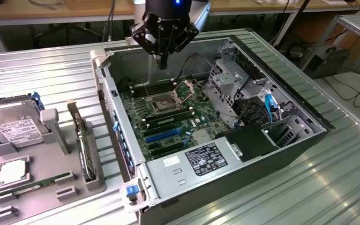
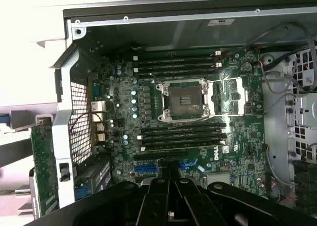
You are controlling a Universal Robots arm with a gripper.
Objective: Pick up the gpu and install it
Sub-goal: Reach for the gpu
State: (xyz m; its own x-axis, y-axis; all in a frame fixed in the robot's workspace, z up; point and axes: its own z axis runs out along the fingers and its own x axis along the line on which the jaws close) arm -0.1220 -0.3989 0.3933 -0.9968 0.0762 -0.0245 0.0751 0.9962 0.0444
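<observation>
The pincer [image 1: 162, 61], fingers together, hangs over the open computer case [image 1: 280, 159]; the gpu [image 1: 84, 149] stands upright just beside that case.

Ribbed metal table [image 1: 330, 187] carries 2 items: open PC case [image 1: 174, 185] lying on its side, mid-table, & grey parts tray [image 1: 48, 161] near it, at the exterior view's left.

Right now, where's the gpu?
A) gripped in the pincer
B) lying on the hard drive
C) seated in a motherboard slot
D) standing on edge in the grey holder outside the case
D: the gpu stands on edge in the grey holder, and the shut pincer hangs empty above the motherboard.
</observation>
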